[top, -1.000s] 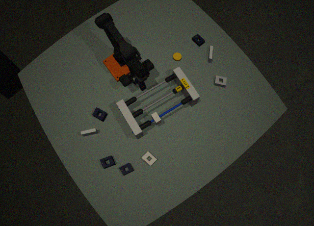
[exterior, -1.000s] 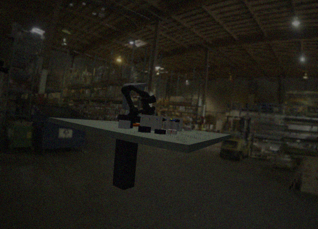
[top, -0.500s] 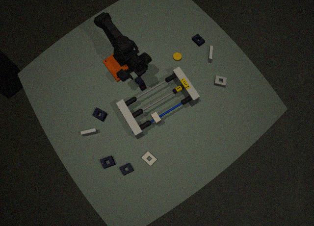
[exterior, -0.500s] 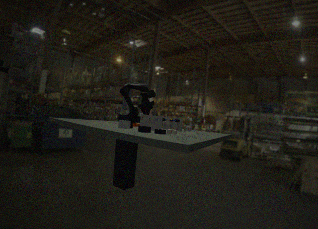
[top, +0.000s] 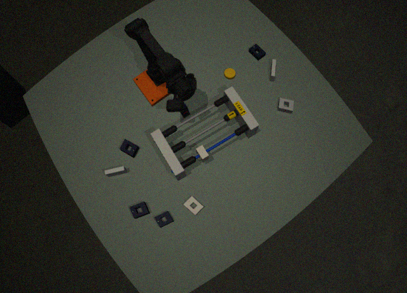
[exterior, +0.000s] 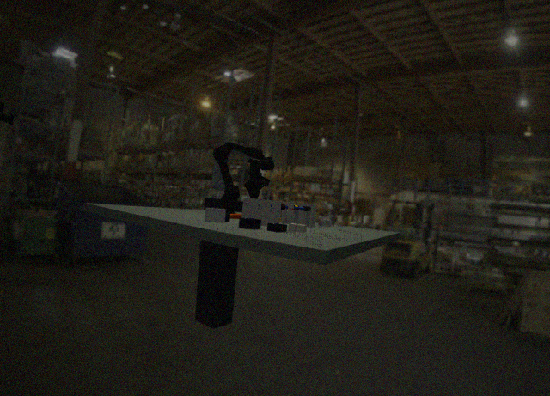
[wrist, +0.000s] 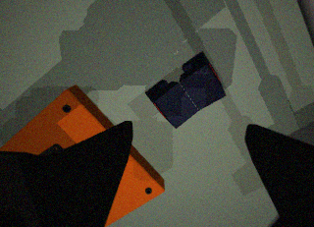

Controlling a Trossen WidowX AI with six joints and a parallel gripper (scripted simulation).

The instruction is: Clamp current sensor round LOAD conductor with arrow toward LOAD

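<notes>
Gripper (top: 184, 114) (exterior: 253, 195) (wrist: 188, 130) parted and empty, probably to straddle the sensor (wrist: 186, 89), upright on the surface (top: 229, 191) (exterior: 302, 240) (wrist: 206, 188) between base plate (top: 151, 91) (wrist: 85, 116) and conductors (top: 197, 115), likely standing for an easy side grasp.

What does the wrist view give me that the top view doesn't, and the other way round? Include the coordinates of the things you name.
Only the wrist view: the sensor's (wrist: 188, 96) notch between its two halves, and the gap between the open gripper's (top: 175, 105) (exterior: 253, 194) (wrist: 189, 126) two fingertips.

Only the top view: the yellow LOAD marker (top: 240, 108) with its arrow, and the yellow disc (top: 229, 73).

Both: the orange base plate (top: 142, 83) (exterior: 235, 216) (wrist: 34, 131) and parts of the gripper. A dark piece with red beside the gripper from above may be the sensor; I can't confirm it.
</notes>
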